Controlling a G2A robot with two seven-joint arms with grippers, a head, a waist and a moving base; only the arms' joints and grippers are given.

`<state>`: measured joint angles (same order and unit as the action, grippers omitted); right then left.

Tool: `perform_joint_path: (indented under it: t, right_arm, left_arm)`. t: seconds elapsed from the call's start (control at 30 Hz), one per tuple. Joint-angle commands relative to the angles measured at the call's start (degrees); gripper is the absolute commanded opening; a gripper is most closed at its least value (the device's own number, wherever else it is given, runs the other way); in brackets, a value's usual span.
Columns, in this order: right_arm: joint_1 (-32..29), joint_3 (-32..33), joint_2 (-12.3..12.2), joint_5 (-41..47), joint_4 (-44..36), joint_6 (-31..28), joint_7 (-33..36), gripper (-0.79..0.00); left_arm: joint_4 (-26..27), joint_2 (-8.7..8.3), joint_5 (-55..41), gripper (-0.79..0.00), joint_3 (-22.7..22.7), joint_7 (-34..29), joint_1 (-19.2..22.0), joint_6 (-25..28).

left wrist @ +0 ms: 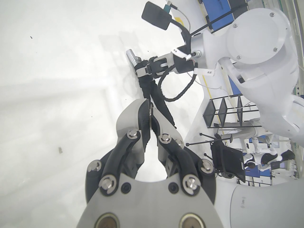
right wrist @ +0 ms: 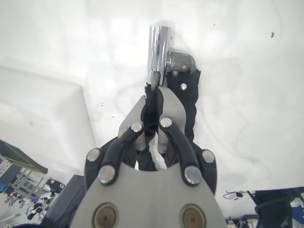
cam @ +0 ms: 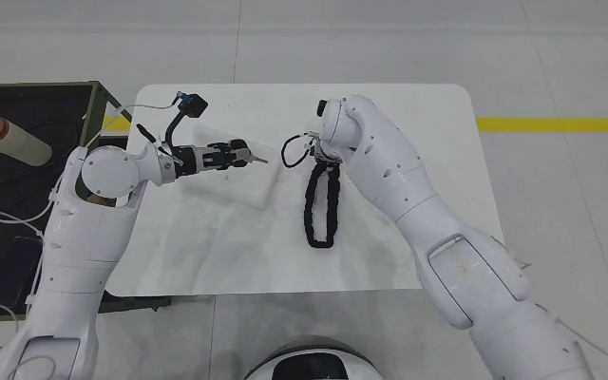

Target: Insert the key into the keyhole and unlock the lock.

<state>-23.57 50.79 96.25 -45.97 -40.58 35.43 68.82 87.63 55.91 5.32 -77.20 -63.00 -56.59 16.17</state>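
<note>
My left gripper [cam: 247, 156] hovers over the left-middle of the table, shut on a small flat metal key [left wrist: 150, 110] whose tip [cam: 259, 159] points toward the other arm. A short gap to its right, my right gripper [cam: 321, 160] is shut on the black fabric-sleeved chain [right wrist: 152, 110] just below the chrome lock cylinder [right wrist: 157, 52]. That cylinder [left wrist: 131, 56] stands up off the white cloth, ahead of the key in the left wrist view. The chain's loop [cam: 321, 211] trails down onto the table toward me. No keyhole is visible.
The table [cam: 418, 114] is covered with a white cloth, with a raised padded patch [cam: 233, 185] under the left gripper. A dark cart [cam: 47, 114] holding a pale roll [cam: 24, 142] stands off the table's left edge. A black cable loop [cam: 290, 152] hangs by the right wrist.
</note>
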Motion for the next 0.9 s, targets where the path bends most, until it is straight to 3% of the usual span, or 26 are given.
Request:
perform_joint_path:
  t: [0.0,0.13,0.2,0.3,0.73,0.87]
  right_arm:
    - [-0.21,2.56,-1.08,1.75,-2.17,-2.95,2.99,-0.785]
    - [-1.17,8.06,-5.50,5.31,-7.67,-8.19,8.17,-0.785]
    - [-1.61,10.81,-8.45,4.76,-10.42,-8.23,5.44,-0.785]
    - [-3.63,14.94,-11.86,9.39,-14.55,-13.61,3.55,-0.785]
    - [-4.35,15.12,-12.21,9.30,-15.43,-14.59,2.69,-0.785]
    - [-7.56,16.06,-12.71,8.39,-20.93,-21.48,-4.34,-0.785]
  left_arm:
    - [0.00,0.00,0.00,-0.785,0.00,0.00,0.00,0.00]
    - [0.00,0.00,0.00,-0.785,0.00,0.00,0.00,0.00]
    - [0.00,0.00,0.00,-0.785,0.00,0.00,0.00,0.00]
    - [0.00,0.00,0.00,-0.785,0.00,0.00,0.00,0.00]
    - [0.00,0.00,0.00,-0.785,0.00,0.00,0.00,0.00]
    - [0.00,0.00,0.00,-0.785,0.00,0.00,0.00,0.00]
